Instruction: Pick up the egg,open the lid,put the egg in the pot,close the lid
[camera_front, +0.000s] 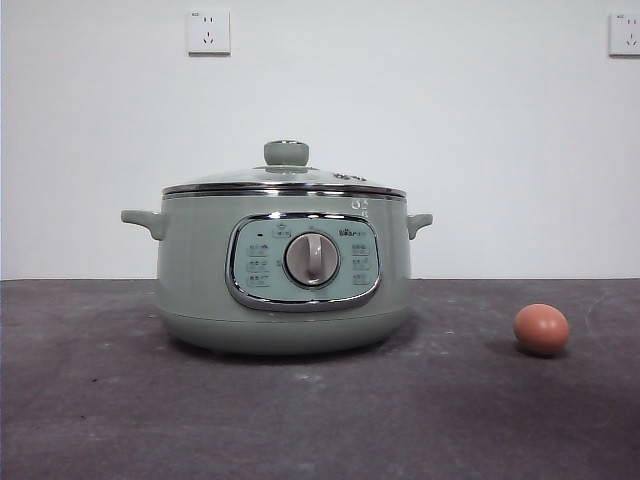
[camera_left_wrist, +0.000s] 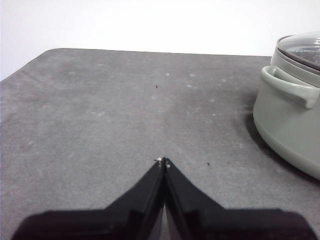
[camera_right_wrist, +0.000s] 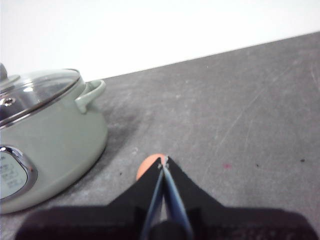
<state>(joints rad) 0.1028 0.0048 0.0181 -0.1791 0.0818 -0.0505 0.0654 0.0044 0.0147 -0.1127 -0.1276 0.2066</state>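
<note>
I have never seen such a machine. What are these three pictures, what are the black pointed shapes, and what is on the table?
This is a robot with two arms at a table. One picture looks level across the table from the front; the other two come from cameras on each wrist. The black points are the left gripper and right gripper, both shut and holding nothing. On the table stands the pot with the lid on it. The egg lies apart from the pot, beyond the right gripper's tip.

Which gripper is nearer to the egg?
Right. The right gripper, jaws shut, sits well back from the egg; the left gripper, also shut, faces bare table beyond the pot.
</note>
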